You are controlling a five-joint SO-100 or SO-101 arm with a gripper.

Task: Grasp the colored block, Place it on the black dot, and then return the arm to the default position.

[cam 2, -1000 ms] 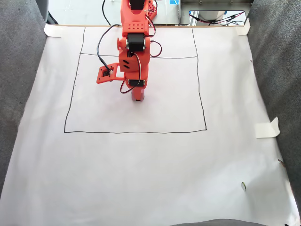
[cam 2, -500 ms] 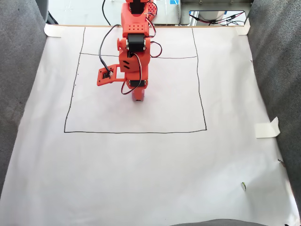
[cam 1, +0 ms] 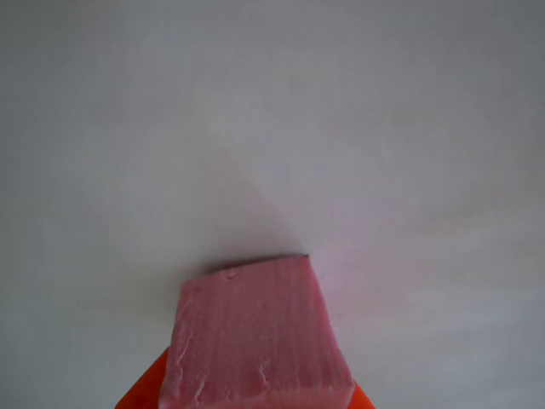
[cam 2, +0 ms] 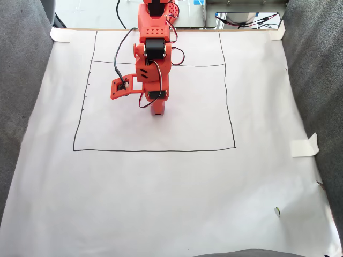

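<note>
Orange arm reaching down, gripper closed on a block

In the fixed view the arm (cam 2: 153, 59) extends from the far edge and bends steeply down, its gripper (cam 2: 156, 111) pointing at the surface. In the other view the orange fingertips (cam 1: 140, 390) flank the pink block (cam 1: 255, 336), clamped against its sides.

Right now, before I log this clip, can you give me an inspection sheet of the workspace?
Surface: white paper sheet with a drawn black rectangle, taped at the corners.
Job's things: pink block sits between the orange fingertips in the other view; black dot not made out.
Clutter: loose tape piece at the right edge; small speck lower right.
Gripper: gripper points down inside the rectangle, apparently closed on the block.
Cables: black and red wires along the arm.
Surroundings: grey fabric on both sides.
</note>
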